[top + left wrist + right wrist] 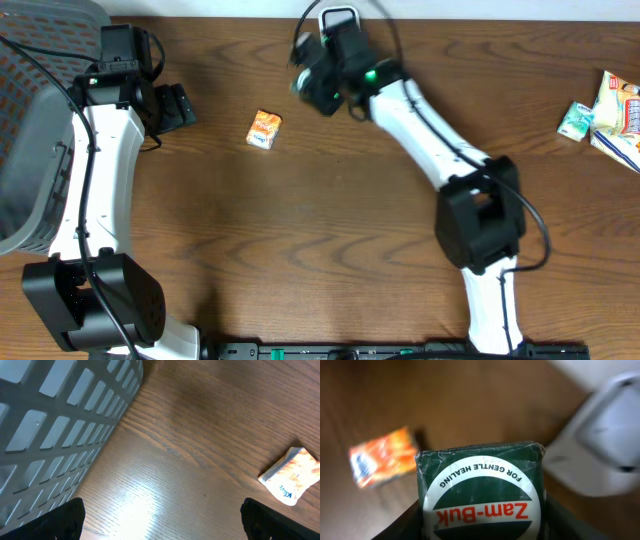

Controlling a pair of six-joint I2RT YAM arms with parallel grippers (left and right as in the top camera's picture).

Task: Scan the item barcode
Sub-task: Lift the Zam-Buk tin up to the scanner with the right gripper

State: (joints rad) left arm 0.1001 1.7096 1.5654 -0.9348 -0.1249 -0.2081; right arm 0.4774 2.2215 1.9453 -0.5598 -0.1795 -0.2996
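A dark green Zam-Buk box (481, 490) fills the right wrist view, its round white label facing the camera upside down. My right gripper (482, 527) is shut on it, one finger on each side. In the overhead view the right gripper (316, 78) hangs over the back middle of the table, close to a white scanner (339, 17). That scanner (605, 440) shows blurred just right of the box. My left gripper (165, 525) is open with nothing between its fingers, high over the wood at the far left (178, 105).
An orange packet (265, 129) lies between the two grippers and shows in both wrist views (291, 476) (382, 462). A grey slatted basket (30, 130) stands at the left edge. More packets (605, 115) lie at the far right.
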